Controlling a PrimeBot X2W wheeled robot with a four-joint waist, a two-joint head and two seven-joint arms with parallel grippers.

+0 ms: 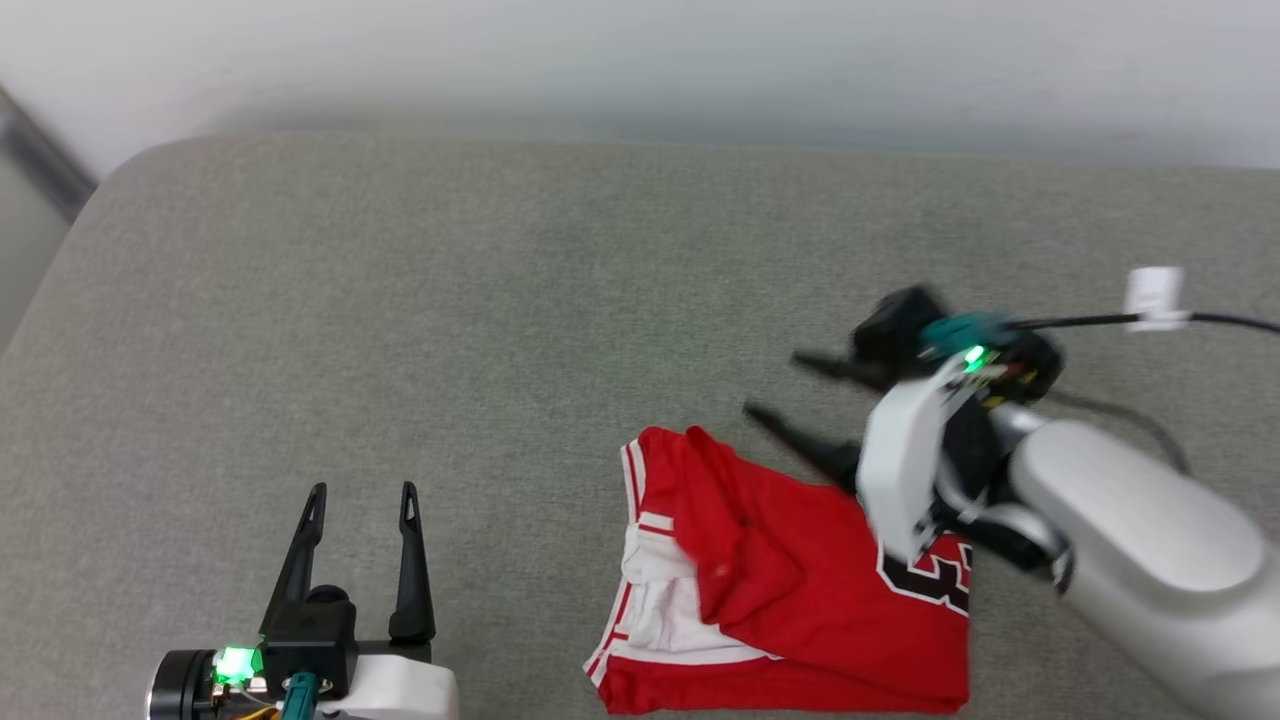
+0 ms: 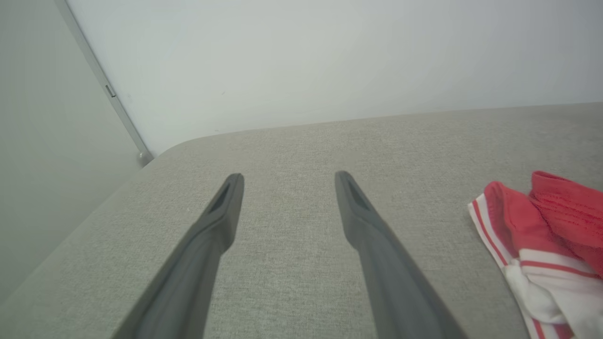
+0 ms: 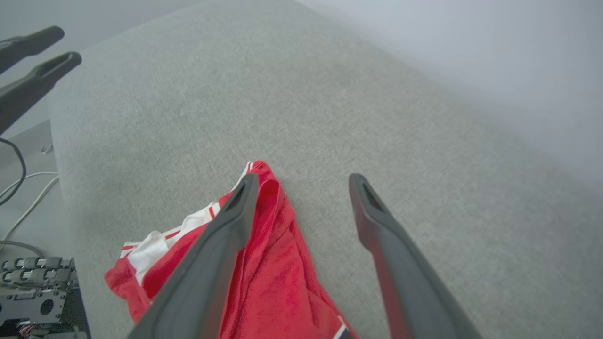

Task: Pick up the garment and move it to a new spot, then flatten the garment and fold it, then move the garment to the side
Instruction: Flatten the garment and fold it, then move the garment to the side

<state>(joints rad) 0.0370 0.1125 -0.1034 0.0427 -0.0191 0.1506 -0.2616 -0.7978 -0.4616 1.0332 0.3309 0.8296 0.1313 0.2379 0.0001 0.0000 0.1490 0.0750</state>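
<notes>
The garment point(image 1: 790, 580) lies bunched and partly folded on the grey cushion, red with white sleeve cloth, striped trim and part of a black number showing at its right. My right gripper point(image 1: 780, 388) hovers above the garment's upper right edge, fingers pointing left, open with nothing between them. In the right wrist view its fingers point(image 3: 226, 235) are spread, the garment point(image 3: 278, 273) below the left one. My left gripper point(image 1: 362, 497) stands open at the lower left, well away from the cloth. In the left wrist view the left gripper point(image 2: 285, 181) is over bare cushion, with the garment point(image 2: 541, 245) at the far right.
The grey cushion point(image 1: 450, 320) stretches wide, with a pale wall behind its far edge. A black cable with a white tag point(image 1: 1155, 295) runs from my right wrist. Cables and hardware point(image 3: 33, 282) lie past the cushion's edge.
</notes>
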